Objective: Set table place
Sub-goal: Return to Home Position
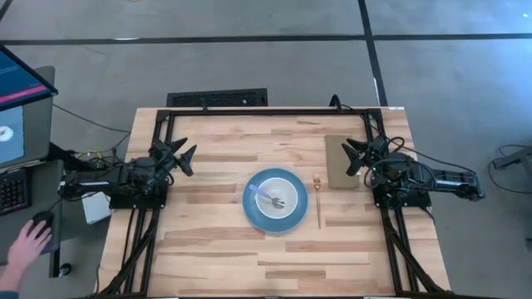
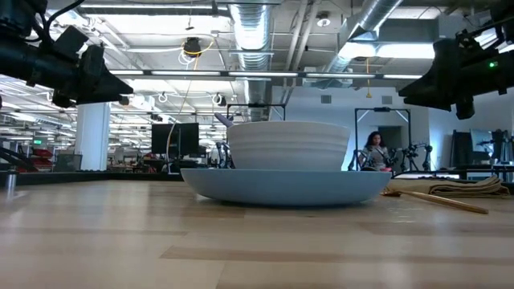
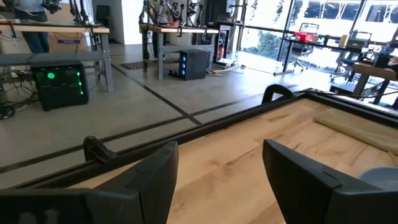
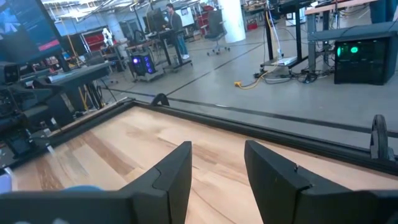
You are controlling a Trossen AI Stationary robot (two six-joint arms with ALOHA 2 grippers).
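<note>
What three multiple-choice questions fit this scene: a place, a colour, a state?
1. Where does the gold fork lie? A on the floor; B on the table beside the plate; C on a chair.
2. What colour is the plate under the white bowl? A blue; B red; C black.
3. How are the left gripper and right gripper? A both open, empty; B both shut on cutlery; C one holding a cup.
Answers: 1 B: it rests on wood by the plate. 2 A: blue rim. 3 A: wrist views show parted fingers, nothing between.
</note>
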